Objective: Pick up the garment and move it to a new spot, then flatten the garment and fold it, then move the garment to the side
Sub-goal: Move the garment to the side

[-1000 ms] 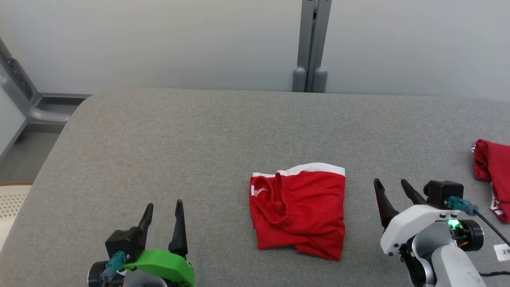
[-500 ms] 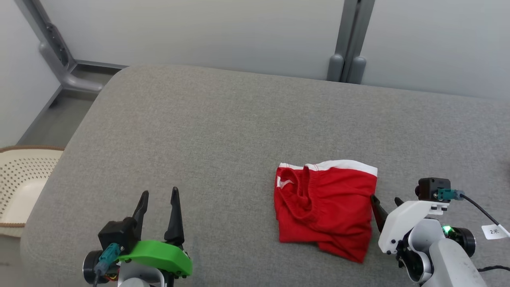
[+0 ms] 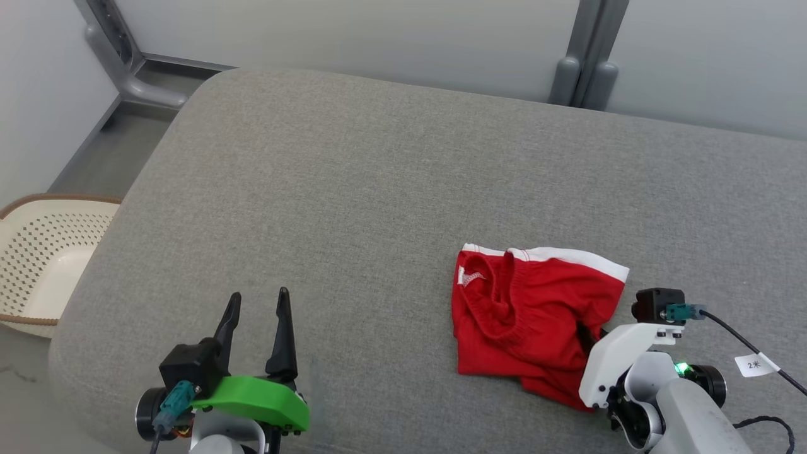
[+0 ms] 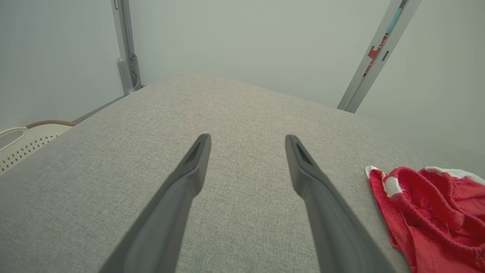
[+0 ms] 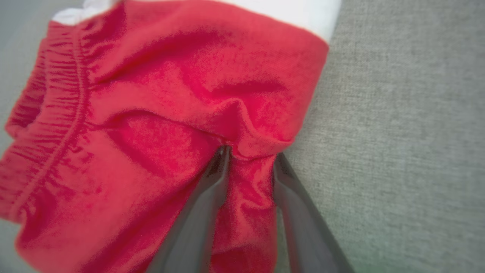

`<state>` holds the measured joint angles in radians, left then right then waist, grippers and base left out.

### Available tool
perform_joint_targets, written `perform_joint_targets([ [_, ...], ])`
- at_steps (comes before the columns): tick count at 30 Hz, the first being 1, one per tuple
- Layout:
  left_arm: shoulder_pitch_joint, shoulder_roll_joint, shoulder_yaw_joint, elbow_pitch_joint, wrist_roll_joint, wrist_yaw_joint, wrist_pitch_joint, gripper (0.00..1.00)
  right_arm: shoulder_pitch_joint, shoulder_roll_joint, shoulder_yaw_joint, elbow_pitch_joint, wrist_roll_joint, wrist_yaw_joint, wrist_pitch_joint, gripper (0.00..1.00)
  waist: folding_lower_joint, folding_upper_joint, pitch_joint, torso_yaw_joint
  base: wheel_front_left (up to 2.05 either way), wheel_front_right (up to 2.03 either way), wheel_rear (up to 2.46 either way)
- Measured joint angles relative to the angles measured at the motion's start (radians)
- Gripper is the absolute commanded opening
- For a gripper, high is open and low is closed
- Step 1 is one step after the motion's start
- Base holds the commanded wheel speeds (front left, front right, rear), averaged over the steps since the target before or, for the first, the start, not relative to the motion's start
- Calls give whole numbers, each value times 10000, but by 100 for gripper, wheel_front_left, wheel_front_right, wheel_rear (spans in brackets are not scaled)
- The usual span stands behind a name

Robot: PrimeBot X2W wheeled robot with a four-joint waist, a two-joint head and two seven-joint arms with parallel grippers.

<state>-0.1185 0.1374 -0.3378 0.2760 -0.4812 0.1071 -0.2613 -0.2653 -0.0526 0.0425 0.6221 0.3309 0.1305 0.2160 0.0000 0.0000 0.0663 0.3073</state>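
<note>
A crumpled red cloth garment with a white band along its edge lies on a grey fabric-covered tabletop (image 3: 347, 189), toward its near right part in the head view, white band on the far side and an elastic gathered edge turned up on its left. The right gripper (image 5: 251, 153), on a white and grey arm, sits at the garment's near right edge. In the right wrist view its two dark fingers (image 5: 212, 197) are drawn close together, still closing on a raised fold of the red cloth (image 5: 170, 94) that bunches just past their tips, with bare tabletop (image 5: 398, 113) to their right. The left gripper (image 3: 260, 293), with a bright green wrist cover, is at the lower left of the head view, well apart from the garment. In the left wrist view its fingers (image 4: 189, 178) stand spread wide over bare tabletop (image 4: 242, 106) and grasp nothing, with the garment (image 4: 435, 212) off at the right edge. A cream perforated plastic basket with a brown rim (image 3: 38, 252) stands beside the tabletop's left end, lower than it. A small white paper tag (image 3: 753, 364) hangs on the black cable by the right wrist.
</note>
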Motion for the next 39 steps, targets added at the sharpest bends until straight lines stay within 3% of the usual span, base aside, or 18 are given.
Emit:
perform_joint_targets([
  [10, 28, 23, -71, -391, -8, 15, 4, 100, -639, -201, 384, -203, -468, 6, -640, 0, 0, 0, 51, -977, 0, 0, 0],
  [21, -551, 33, -401, -848, 240, -15, 221, 100, -781, -1312, -173, -1954, -729, 8, -449, 0, 0, 0, 502, -3168, 0, 0, 0],
  [32, -1024, 295, -581, -988, 439, -48, 579, 100, -726, -1030, -759, -2545, -974, 6, -510, 0, 0, 0, 1210, -5340, 0, 0, 0],
  [39, -1155, 420, -625, -1104, 470, -12, 708, 100, -1160, -1045, -796, -2065, -1388, 6, -782, 0, 0, 0, 1826, -5795, 0, 0, 0],
])
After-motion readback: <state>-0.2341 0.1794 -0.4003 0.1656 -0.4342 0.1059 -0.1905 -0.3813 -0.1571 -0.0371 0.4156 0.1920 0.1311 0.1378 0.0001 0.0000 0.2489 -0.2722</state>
